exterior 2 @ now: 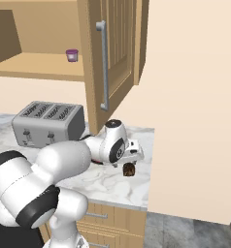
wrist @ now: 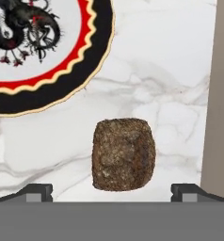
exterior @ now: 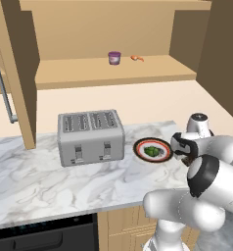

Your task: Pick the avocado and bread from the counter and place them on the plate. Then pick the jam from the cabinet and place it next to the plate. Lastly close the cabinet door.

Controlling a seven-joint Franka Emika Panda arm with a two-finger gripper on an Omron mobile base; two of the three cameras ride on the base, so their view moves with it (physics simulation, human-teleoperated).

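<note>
Spread-jawed two-finger gripper [wrist: 111,192] poised above small dark brown blocky bread [wrist: 124,154] on white marble counter [wrist: 170,70]; risk: off-centre closing, nudging toward nearby edge.

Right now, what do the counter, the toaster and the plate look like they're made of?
The counter looks like polished white marble, judging by its grey veins. The toaster seems brushed metal: matte silver-grey body with darker slots and levers. The plate appears glazed ceramic, going by its smooth painted red and black rim around a white centre, though the rendering leaves that open.
</note>
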